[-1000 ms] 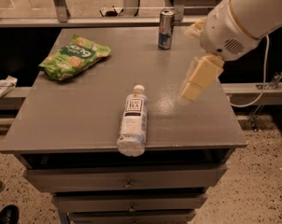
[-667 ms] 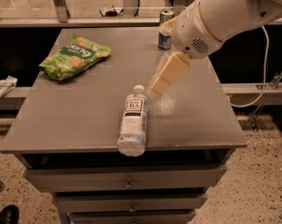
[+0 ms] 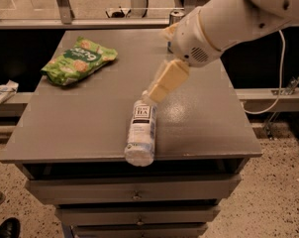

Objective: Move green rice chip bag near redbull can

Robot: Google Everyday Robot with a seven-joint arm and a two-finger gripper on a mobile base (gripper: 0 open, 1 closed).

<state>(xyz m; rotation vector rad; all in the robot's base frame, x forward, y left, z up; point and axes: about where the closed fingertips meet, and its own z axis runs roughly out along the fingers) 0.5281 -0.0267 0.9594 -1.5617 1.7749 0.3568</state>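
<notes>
While the gripper (image 3: 152, 95) hangs over the middle of the tabletop (image 3: 75, 123), just above the far end of the lying bottle (image 3: 141, 131), the green rice chip bag (image 3: 79, 59) lies at the far left, not picked up yet. Only the top of the redbull can (image 3: 176, 17) peeks out behind the arm (image 3: 228, 19) at the far edge. The gripper is spread wide. This looks like the reaching step; next it must go left, come down and pinch the bag
</notes>
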